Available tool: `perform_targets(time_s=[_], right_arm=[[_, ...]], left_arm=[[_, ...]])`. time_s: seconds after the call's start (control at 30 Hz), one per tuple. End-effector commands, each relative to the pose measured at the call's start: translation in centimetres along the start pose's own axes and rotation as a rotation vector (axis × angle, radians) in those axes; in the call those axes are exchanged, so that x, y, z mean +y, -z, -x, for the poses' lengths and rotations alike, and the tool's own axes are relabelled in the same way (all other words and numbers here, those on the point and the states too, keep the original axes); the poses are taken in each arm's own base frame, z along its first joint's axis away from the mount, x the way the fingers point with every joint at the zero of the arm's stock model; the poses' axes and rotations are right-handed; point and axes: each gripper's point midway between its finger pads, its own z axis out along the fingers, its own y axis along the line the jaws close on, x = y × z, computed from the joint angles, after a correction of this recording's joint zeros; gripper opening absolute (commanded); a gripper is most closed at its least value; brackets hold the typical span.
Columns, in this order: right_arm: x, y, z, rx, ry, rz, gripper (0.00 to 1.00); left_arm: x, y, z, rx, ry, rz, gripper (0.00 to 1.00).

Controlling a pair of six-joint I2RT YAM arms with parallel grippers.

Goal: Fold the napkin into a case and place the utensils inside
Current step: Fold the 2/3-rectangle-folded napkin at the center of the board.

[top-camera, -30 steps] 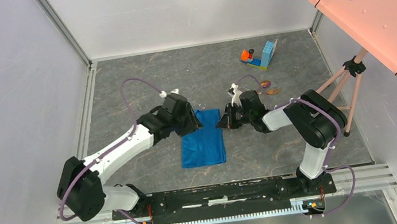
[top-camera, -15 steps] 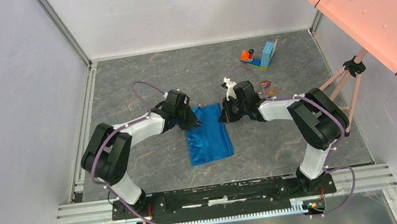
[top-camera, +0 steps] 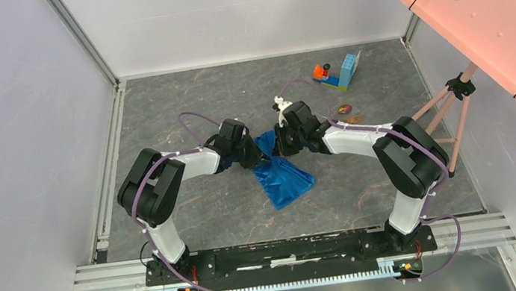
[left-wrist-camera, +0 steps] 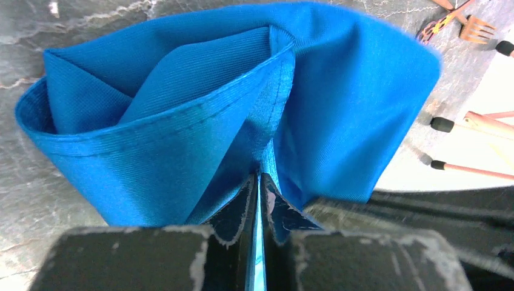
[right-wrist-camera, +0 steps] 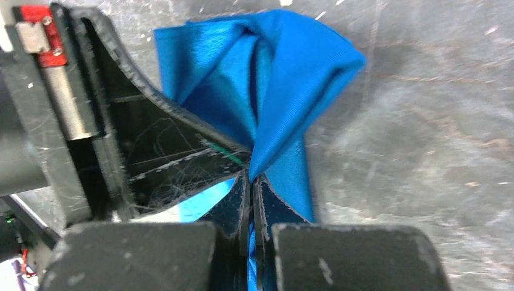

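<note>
- Top view: the napkin (top-camera: 286, 179) lay in the middle of the tabletop (top-camera: 182, 110), partly folded and skewed. Its far end was raised between the two arms and its near end rested on the tabletop toward the right.
- The left end effector (top-camera: 250, 155) and right end effector (top-camera: 281, 142) met close together at that raised far end.
- The utensils (top-camera: 350, 113) lay well apart at the far right, near a toy block (top-camera: 340, 73), with none in the cloth.
- The step in hand looked like the folding, with no case formed yet. The next move would probably call for both arms to carry the pinched edge over the rest of the cloth. They would need even tension so the layers lay flat before letting go.
- Left wrist view: the left end effector (left-wrist-camera: 259, 182) was closed almost completely, with a thin edge of cloth clamped between its tips.
- Beyond it the napkin (left-wrist-camera: 339, 109) bellied out in loose, open loops. The utensils (left-wrist-camera: 460, 24) showed past its far right corner, clear of the cloth.
- Right wrist view: the right end effector (right-wrist-camera: 250, 176) was closed tight on a fold of the napkin (right-wrist-camera: 291, 66), which bunched into a twisted peak beyond the tips.
- The black body of the left end effector stood just beside it on the left. Whether the two touched could not be told.
</note>
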Motion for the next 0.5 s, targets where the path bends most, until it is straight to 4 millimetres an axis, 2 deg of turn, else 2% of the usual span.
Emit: perform_targets(time_s=[0.0, 0.17, 0.27, 0.33, 0.47], right_arm=[[2.8, -0.1, 1.0, -0.04, -0.106, -0.011, 0.0], [4.8, -0.7, 1.1, -0.092, -0.225, 0.067, 0.0], [4.7, -0.9, 1.1, -0.103, -0.235, 0.061, 0.0], [4.2, -0.7, 0.9, -0.121, -0.248, 0.047, 0.0], [3.9, -0.7, 0.7, -0.123, -0.243, 0.038, 0.0]], left_arm=[[1.5, -1.0, -1.0, 0.025, 0.037, 0.021, 0.11], [1.7, -0.9, -1.1, 0.02, 0.021, 0.017, 0.1], [1.2, -0.3, -1.0, 0.018, -0.001, -0.003, 0.11], [0.4, 0.7, -0.9, 0.014, -0.026, -0.02, 0.15], [-1.2, 3.2, -0.5, -0.005, -0.068, -0.053, 0.34]])
